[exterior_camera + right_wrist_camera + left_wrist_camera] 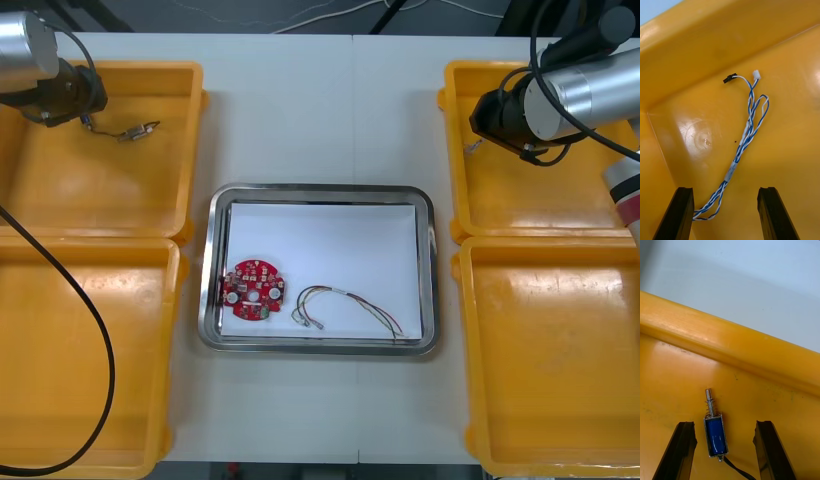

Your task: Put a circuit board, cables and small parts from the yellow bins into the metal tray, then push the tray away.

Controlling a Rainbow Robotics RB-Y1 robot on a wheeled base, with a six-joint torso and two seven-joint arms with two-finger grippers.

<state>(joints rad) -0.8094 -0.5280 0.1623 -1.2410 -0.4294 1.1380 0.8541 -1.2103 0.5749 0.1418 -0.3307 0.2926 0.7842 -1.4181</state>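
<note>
Left gripper (725, 424), fingers spread wide and empty, is set astride a small metal part (716, 435) on the bin (673, 386) floor, right gripper (724, 189) likewise spread over the blue-white cable (747, 131); the part may be knocked aside if closed on off-centre.

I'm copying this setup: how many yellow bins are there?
4: far left bin, with the left gripper open over it; near left bin; far right bin, with the right gripper open over it; near right bin. None looks hidden.
</note>
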